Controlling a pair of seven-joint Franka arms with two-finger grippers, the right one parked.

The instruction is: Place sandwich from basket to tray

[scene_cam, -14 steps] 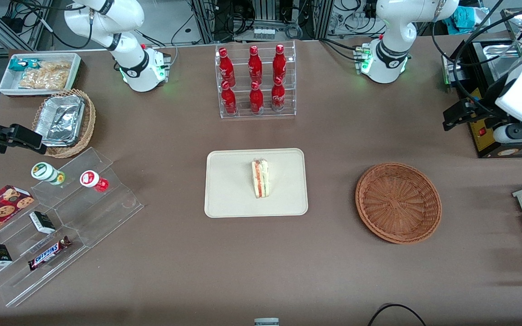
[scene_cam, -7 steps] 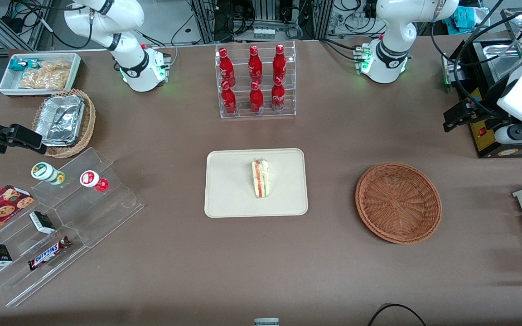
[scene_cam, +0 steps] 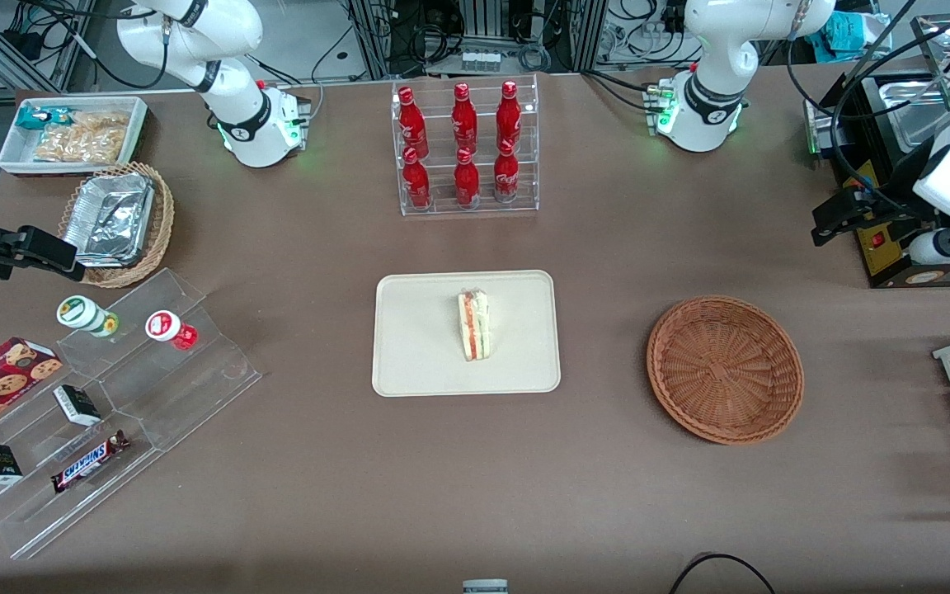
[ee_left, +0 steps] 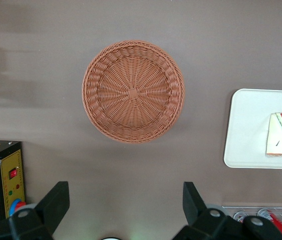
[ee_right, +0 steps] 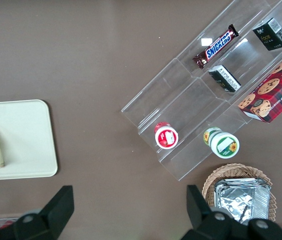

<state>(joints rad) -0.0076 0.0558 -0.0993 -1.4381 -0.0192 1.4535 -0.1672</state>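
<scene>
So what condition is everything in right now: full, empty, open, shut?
sandwich: wrapped, lying on the tray
tray: holds only the sandwich
basket: empty
gripper: open, holding nothing, high above the table near the basket
cola bottles: upright in their clear rack, capped
foil containers: stacked in the tan wicker basket

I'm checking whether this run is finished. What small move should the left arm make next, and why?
Probably none beyond holding its raised, withdrawn pose. The sandwich already lies on the tray, the basket is empty, and the gripper hangs open and empty high above the table, toward the working arm's end, so nothing looks left to move.
</scene>
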